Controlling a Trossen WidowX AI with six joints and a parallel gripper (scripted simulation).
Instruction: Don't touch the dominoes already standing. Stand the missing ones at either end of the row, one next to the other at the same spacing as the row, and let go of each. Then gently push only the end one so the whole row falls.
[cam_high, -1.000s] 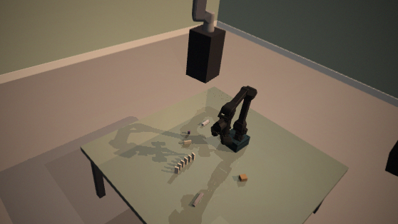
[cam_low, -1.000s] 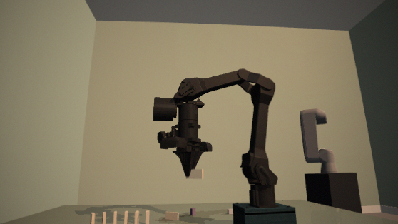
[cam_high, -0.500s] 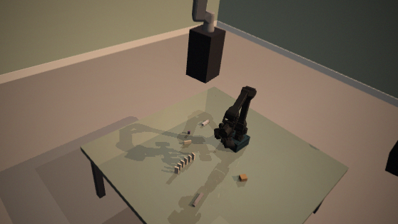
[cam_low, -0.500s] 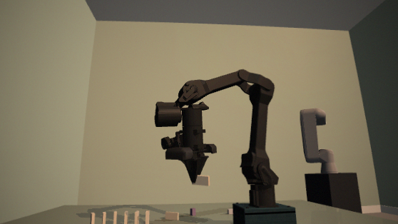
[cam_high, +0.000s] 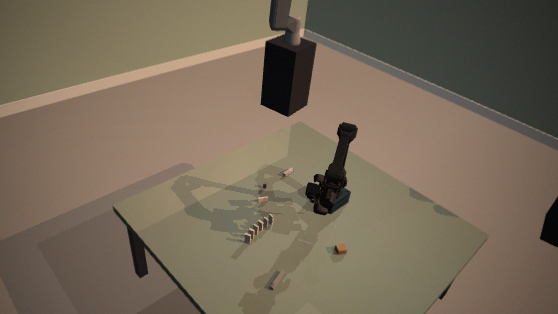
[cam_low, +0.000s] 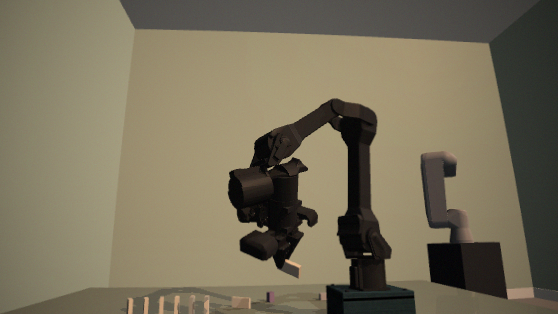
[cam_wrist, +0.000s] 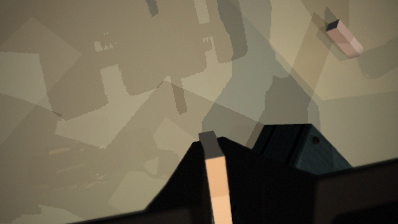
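Note:
A row of several pale standing dominoes (cam_high: 259, 226) (cam_low: 161, 305) runs across the table. A loose pale domino (cam_high: 263, 199) (cam_low: 241, 302) lies beyond the row's end. My gripper (cam_low: 282, 264) (cam_wrist: 209, 147) is shut on another domino (cam_low: 291, 269) (cam_wrist: 218, 185) and holds it tilted in the air, well above the table, between the row and the arm's base in the exterior view. In the top view the arm's own parts hide the held domino. The row is outside the wrist view.
A small purple block (cam_high: 265, 185) (cam_low: 270, 297) and a pale block (cam_high: 287, 172) (cam_low: 322, 296) are behind the loose domino. An orange block (cam_high: 341, 248) and a long pinkish bar (cam_high: 277, 279) lie nearer the top camera. The teal base (cam_low: 370, 300) (cam_wrist: 300, 147) carries the arm.

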